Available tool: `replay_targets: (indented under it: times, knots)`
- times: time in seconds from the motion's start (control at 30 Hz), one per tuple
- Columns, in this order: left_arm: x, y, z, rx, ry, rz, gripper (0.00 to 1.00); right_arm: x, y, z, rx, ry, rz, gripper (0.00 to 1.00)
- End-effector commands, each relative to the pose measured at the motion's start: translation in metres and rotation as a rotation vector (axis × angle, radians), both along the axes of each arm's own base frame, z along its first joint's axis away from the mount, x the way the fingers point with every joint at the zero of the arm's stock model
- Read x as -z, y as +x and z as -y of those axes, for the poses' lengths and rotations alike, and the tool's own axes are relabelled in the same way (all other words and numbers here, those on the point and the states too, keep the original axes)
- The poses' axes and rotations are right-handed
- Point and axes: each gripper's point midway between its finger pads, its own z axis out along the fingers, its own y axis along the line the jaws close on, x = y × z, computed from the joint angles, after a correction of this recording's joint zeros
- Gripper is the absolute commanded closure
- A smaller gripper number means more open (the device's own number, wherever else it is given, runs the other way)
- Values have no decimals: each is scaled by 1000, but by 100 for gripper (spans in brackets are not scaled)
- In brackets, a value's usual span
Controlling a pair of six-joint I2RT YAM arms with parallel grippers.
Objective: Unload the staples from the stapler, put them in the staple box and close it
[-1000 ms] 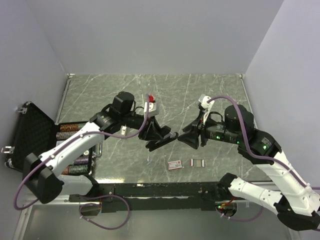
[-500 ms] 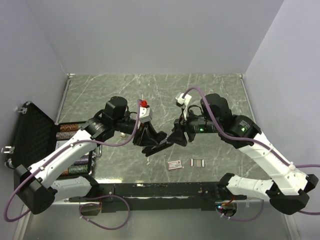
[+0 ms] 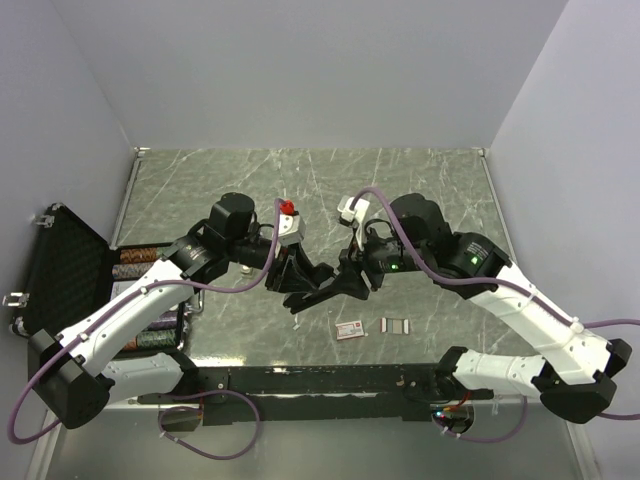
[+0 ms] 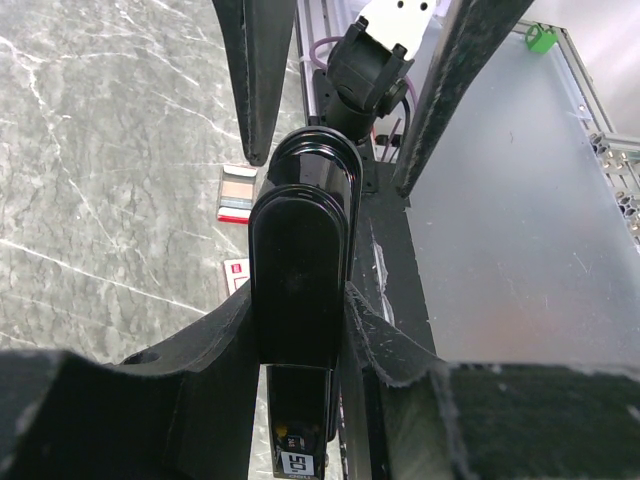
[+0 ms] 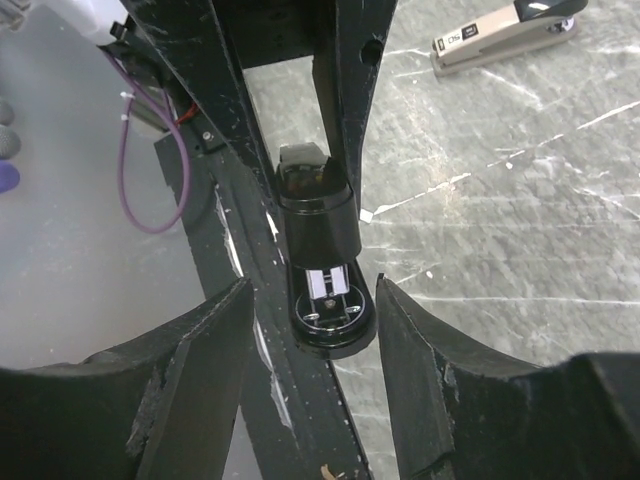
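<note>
My left gripper (image 3: 300, 280) is shut on a black stapler (image 3: 322, 290) and holds it above the table by its rear half. In the left wrist view the stapler (image 4: 300, 260) runs lengthwise between the fingers. My right gripper (image 3: 352, 280) is open at the stapler's front end. Its fingers (image 5: 205, 370) stand either side of the nose (image 5: 325, 300) with a gap on each side. A silver metal part (image 5: 328, 283) shows inside the nose. A small open box lies on the table below, also seen in the left wrist view (image 4: 238, 193).
A small red-and-white box (image 3: 350, 329) lies left of the open one. A beige stapler (image 5: 500, 35) rests on the marble table. An open black case (image 3: 60, 270) with chips stands at the left. A black rail (image 3: 320, 380) runs along the near edge.
The right arm has swung left until its open fingers flank the stapler's nose. The left arm shifted left and lower early on and has since held still.
</note>
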Motion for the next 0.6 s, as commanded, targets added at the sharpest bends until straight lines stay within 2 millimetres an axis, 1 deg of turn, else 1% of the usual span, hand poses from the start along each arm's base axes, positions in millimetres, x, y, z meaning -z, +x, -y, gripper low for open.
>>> replay_targets:
  times: [0.0, 0.13, 0.2, 0.33, 0.4, 0.57]
  knots:
    - [-27, -13, 0, 67, -86, 50, 99, -2, 0, -2, -21, 18, 42, 41]
    - [-30, -15, 0, 81, -102, 47, 99, 2, -1, -5, -33, 32, 33, 42]
    - [-30, -15, 0, 81, -104, 44, 99, 3, -1, -7, -38, 35, 31, 45]
    - [-31, -19, 0, 98, -111, 39, 99, 4, -1, -9, -41, 45, 31, 47]
    - [-32, -19, 0, 102, -112, 38, 99, 1, -2, -11, -47, 58, 34, 49]
    - [-31, -19, 0, 103, -110, 33, 99, 3, -2, -13, -54, 57, 33, 56]
